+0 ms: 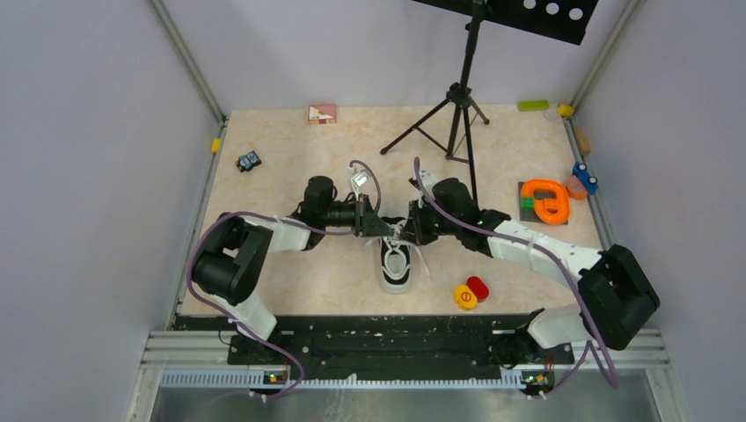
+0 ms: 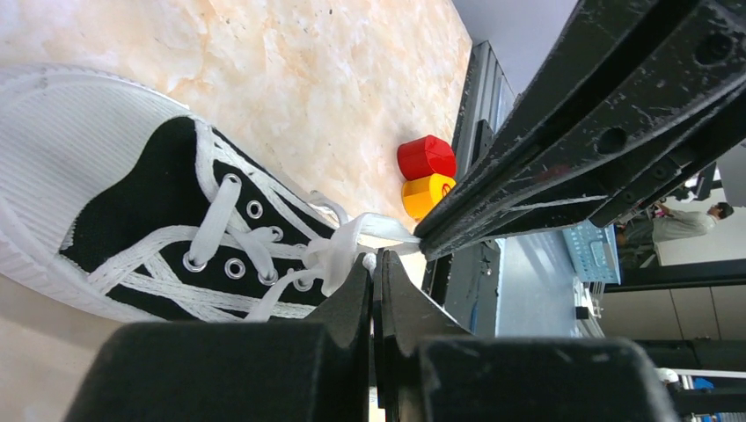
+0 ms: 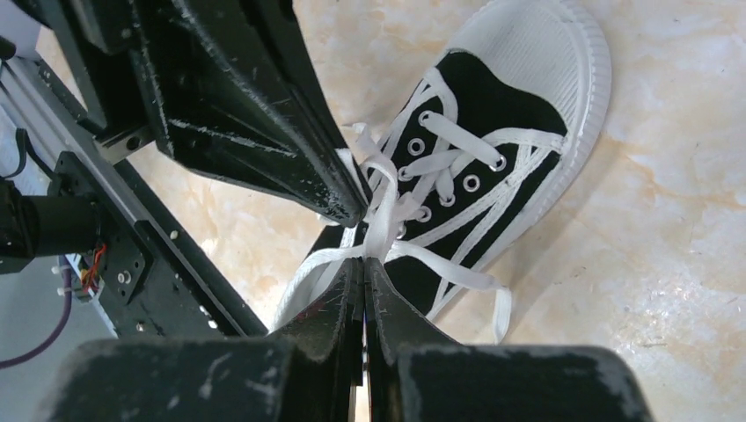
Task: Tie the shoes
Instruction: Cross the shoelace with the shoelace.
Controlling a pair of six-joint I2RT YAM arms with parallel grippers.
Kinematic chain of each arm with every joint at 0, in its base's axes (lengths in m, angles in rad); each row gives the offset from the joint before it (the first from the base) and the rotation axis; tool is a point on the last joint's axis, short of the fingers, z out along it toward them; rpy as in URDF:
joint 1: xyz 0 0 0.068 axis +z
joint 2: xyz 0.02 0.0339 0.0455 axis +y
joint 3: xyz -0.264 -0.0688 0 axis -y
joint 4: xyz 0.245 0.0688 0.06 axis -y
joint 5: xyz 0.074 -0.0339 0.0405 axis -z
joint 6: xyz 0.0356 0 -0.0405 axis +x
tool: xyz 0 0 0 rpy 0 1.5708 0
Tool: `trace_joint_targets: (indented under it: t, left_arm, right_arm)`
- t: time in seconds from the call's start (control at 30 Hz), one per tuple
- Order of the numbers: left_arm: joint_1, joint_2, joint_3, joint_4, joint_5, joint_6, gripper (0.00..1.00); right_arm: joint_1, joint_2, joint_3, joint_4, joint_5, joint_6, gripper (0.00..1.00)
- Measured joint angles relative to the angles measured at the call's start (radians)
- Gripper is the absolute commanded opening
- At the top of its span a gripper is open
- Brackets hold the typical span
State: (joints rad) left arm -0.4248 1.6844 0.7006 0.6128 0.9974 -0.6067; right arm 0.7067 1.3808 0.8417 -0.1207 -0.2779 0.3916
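Top view: both arms reach inward, elbows bent, forearms low over the desk (image 1: 290,277), beige and marbled. Left hand (image 1: 385,229) and right hand (image 1: 412,232) meet tip to tip just above the far end of the sneaker (image 1: 396,266), which sits mid-desk, upright, white toe cap toward the arm bases. On the desk near the sneaker, to the right: red cap (image 1: 478,287) and yellow cap (image 1: 464,298), touching. Further right an orange loop toy (image 1: 545,200); a black tripod (image 1: 457,114) stands at the back; a small pink box (image 1: 322,112) at the far edge; a green block (image 1: 532,105) in the far right corner. Plain grey walls (image 1: 88,176) enclose the desk on three sides. Left wrist view: the left hand's fingers are pressed together, clamped on the white laces (image 2: 339,251) at the top eyelets; the right hand's fingers come in from the upper right, pinching a lace end beside them. The sneaker lies on its sole, toe pointing away to the left, and both caps show behind it. Right wrist view: the right hand's fingers are together, clamped on the laces where the strands cross; the left hand's tip touches the same bunch from the upper left. A loose lace end trails onto the desk beside the sole.
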Motion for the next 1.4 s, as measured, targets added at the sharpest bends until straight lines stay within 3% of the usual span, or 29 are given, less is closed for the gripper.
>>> trace_joint_targets:
  t: [0.43,0.6,0.93,1.27,1.33,1.4]
  left_arm:
    - [0.0,-0.047,-0.037,0.065,0.016,-0.055,0.0]
    - [0.0,-0.048,-0.046,0.09,0.014,-0.066,0.0]
    - [0.0,-0.048,-0.056,0.099,0.012,-0.075,0.0]
    - [0.0,-0.048,-0.056,0.099,0.012,-0.076,0.0]
    - [0.0,-0.048,-0.056,0.101,0.012,-0.076,0.0]
    - [0.0,-0.048,-0.056,0.103,0.012,-0.077,0.0]
  right_arm:
    - [0.019,-0.036,-0.017,-0.01,0.071,-0.056,0.0]
    - [0.012,-0.011,-0.017,-0.01,0.091,-0.03,0.28]
    - [-0.023,0.152,0.077,-0.025,0.103,0.083,0.33]
    - [-0.038,0.215,0.121,-0.04,0.115,0.1,0.31]
    - [-0.038,0.232,0.124,-0.04,0.112,0.099,0.25]
    - [-0.038,0.236,0.124,-0.048,0.111,0.098,0.12]
